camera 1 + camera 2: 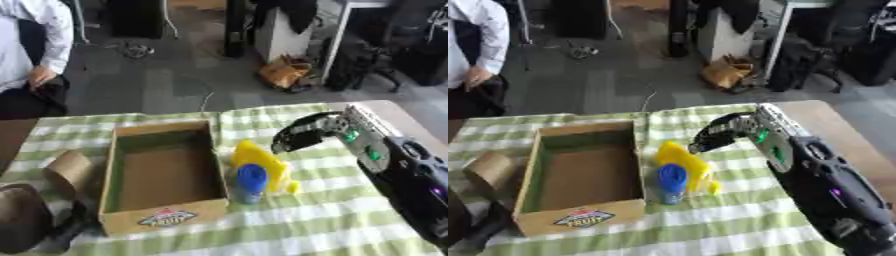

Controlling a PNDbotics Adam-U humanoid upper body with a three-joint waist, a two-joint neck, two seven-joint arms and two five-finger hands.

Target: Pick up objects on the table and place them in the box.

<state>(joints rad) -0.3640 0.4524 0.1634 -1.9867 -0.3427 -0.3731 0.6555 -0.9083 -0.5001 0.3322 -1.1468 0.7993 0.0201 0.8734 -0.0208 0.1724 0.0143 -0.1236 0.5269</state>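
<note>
The surface (332, 220) wore a green-and-white checked cloth. On it sat an open cardboard box (164, 176), with a yellow object (259, 162) and a blue cylinder (251, 182) just beside its right wall. A brown cardboard roll (68, 171) lay to its left.
</note>
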